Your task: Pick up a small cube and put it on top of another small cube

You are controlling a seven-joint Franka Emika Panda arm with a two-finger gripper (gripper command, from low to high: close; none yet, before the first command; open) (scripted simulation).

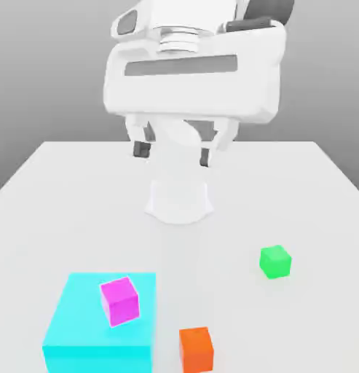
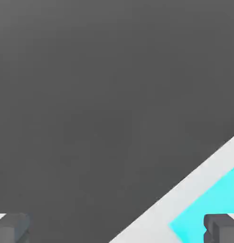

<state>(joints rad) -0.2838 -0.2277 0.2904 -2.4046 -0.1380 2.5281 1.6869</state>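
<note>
The small orange cube sits on the white table near its front edge. The small magenta cube rests on top of the large flat cyan block to the orange cube's left in the exterior view. My gripper hangs high over the table's far middle, well above and behind both cubes. It is open, with nothing between its dark fingertips. In the hand view the two fingertips stand far apart, and a corner of the cyan block shows by one of them.
A small green cube lies on the table toward the exterior view's right, apart from the others. The arm's white base column stands at the table's middle, behind the cubes.
</note>
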